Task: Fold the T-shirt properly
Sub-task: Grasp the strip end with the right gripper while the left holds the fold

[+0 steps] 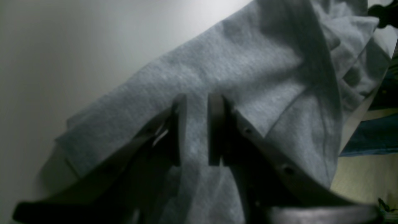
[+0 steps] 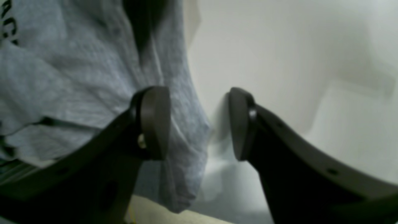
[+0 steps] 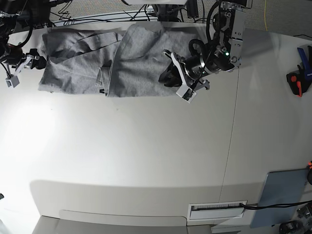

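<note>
1. Spread out at the 11 to 12 o'clock side of the white desk (image 3: pixel 146 146): the grey T-shirt (image 3: pixel 83 63), lying flat with a few bumps.
2. Folded over itself near the middle, with a raised edge running from 12 toward 6 o'clock.
3. Hard to make out which part is sleeve and which is neck from above.
4. Just a bit of black lettering (image 2: pixel 7 25) at the 10 o'clock corner of the right wrist view, cut off by the edge, too little to read.
5. At the shirt's 3 o'clock end, the left fingers (image 3: pixel 179 80), partly closed, over the grey cloth, holding nothing.
6. Seen close up from the left wrist: cloth lying smooth beyond the two dark pads, seen through the empty narrow gap between them.
7. At the shirt's 9 o'clock end, the right fingers (image 3: pixel 19 66), spread wide and gripping nothing.
8. From the right wrist, blurry: the shirt's edge behind one pad (image 2: pixel 154 123), bare desk behind the other.
9. Cannot tell whether that pad touches the cloth.
10. Tangled cables (image 3: pixel 97 17) past the desk at 12 o'clock.
11. Half cut off at 3 o'clock, a red and black tool (image 3: pixel 297 78).
12. Down at 5 o'clock, a flat grey-blue panel (image 3: pixel 282 195), well apart from the shirt.
</note>
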Tool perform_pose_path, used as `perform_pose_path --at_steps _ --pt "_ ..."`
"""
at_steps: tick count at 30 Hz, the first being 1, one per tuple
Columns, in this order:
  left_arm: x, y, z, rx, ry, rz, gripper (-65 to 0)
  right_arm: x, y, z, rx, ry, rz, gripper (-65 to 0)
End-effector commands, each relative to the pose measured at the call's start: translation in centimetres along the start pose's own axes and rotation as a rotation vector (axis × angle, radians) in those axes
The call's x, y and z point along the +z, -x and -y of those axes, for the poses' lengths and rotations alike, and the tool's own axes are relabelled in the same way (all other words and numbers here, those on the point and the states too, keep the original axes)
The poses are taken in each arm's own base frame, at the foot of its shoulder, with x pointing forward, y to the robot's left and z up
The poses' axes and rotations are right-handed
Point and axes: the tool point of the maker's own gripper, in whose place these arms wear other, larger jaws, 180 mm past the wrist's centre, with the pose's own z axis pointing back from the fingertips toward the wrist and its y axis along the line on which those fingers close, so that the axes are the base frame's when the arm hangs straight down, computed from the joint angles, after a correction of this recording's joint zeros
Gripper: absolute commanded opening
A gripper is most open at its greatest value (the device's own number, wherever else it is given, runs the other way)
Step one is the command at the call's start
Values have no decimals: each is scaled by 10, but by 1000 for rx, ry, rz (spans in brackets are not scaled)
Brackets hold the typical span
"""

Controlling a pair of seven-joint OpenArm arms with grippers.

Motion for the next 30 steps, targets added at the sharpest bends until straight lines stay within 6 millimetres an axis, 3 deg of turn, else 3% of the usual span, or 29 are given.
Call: perform_pose_path --at_steps 1,8,14,22,27,30 --pt "2 -14 3 -12 14 49 -519 3 4 1 13 1 -36 -347" --pt "2 -15 3 -12 14 52 -519 -1 7 -10 29 -48 -52 -347" --pt "2 -15 3 -12 13 52 -519 -24 28 -33 92 -103 -164 -347" --pt "2 -15 3 -13 13 51 -519 -41 36 -52 73 -150 -172 -347" --pt "2 -13 1 -25 -1 40 -519 -42 36 -46 58 -114 -170 -350" --pt "2 -9 -3 -43 -20 23 -519 -32 21 -31 29 -74 -90 -350"
